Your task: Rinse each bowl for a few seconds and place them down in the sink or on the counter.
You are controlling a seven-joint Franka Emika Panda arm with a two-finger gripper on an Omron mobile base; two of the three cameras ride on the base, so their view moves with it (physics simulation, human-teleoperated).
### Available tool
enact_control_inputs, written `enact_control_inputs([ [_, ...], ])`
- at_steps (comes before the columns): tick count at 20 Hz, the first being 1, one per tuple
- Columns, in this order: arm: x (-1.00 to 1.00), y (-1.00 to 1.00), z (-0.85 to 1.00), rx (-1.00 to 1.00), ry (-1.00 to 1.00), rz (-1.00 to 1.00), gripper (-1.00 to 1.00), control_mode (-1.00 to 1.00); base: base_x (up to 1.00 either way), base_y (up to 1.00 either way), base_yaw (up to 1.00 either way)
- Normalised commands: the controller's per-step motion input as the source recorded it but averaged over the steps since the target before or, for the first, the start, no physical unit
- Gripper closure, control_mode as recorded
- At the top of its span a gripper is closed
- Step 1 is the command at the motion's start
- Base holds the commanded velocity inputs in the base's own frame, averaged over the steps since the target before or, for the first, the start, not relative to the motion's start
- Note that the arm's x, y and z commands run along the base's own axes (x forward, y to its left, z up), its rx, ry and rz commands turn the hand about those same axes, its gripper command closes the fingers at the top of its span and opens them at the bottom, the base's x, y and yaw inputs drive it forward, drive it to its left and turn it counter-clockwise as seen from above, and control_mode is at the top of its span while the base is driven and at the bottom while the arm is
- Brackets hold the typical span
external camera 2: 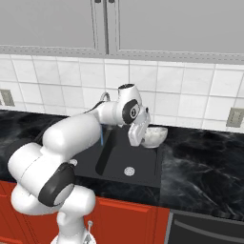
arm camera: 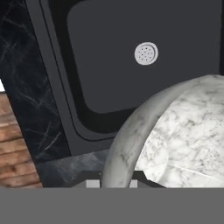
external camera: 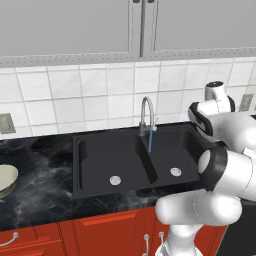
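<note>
Black marble table [external camera: 45,195] beneath white wall tiles [external camera: 65,95], holding the sink [external camera: 95,155] with running faucet [external camera: 147,117]; fingers [arm camera: 112,181] clenched on the white-grey bowl [external camera 2: 155,135] above the right basin; greenish bowl [external camera: 7,180] far left.

We are looking at a glossy black marble tabletop [external camera: 40,192] with faint whitish veins, running along the tiled wall above red cabinet fronts [external camera: 100,232]. A black double sink [external camera: 95,177] is sitting sunk into it, with a round silver drain [external camera: 115,180] in each basin and a curved steel faucet [external camera: 146,117] rising at the back. A pale greenish-cream bowl [external camera: 7,179] is resting on the tabletop, well apart from the sink, at the left edge of the left base view.
</note>
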Motion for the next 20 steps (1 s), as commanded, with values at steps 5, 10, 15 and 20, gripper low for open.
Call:
enact_control_inputs([
  [5, 0.0, 0.25, 0.04, 0.04, 0.05, 0.17, 1.0, -1.0, 0.0, 0.0, 0.0],
  [10, 0.0, 0.26, 0.01, 0.08, 0.03, 0.15, 1.0, -1.0, 0.0, 0.0, 0.0],
  [15, 0.0, 0.27, 0.0, 0.08, 0.0, 0.14, 1.0, -1.0, 0.0, 0.0, 0.0],
  [20, 0.0, 0.24, 0.0, 0.08, 0.0, 0.14, 1.0, -1.0, 0.0, 0.0, 0.0],
])
